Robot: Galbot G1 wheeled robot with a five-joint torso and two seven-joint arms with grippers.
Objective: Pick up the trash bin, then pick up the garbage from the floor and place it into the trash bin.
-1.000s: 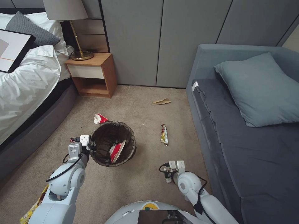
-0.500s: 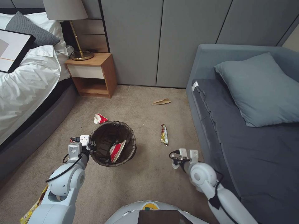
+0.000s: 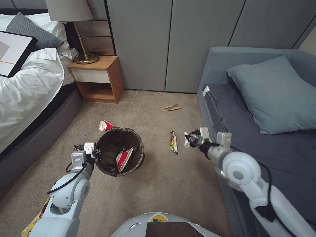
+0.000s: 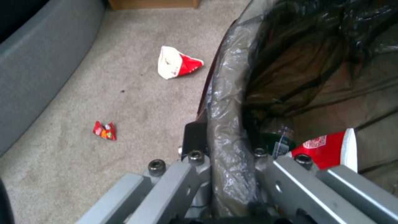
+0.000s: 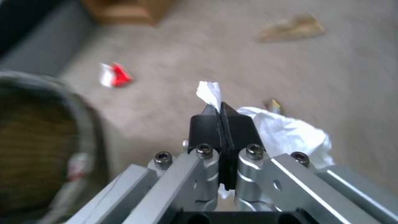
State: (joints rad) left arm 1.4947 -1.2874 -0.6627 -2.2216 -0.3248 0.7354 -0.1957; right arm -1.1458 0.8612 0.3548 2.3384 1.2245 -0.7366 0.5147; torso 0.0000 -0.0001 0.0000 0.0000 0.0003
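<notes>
Lifting tissue [image 3: 186, 141] w/ R gripper [image 3: 192, 140] clamped, up off floor since 1 s ago — we're bin-bound [image 3: 140, 158]; L gripper [image 3: 96, 154] pinches rim.

My left gripper [image 4: 226, 149] clamps the rim of the bag-lined trash bin [image 3: 119, 152], which stands upright with a red-and-white cup [image 3: 124, 159] inside. My right gripper [image 5: 222, 116] pinches a crumpled white tissue [image 5: 286, 133] right of the bin. A snack wrapper [image 3: 173, 142] lies between them.

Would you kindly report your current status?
Left end effector clamped on trash bin rim. Right end effector gripping white tissue, aloft beside snack wrapper.
</notes>
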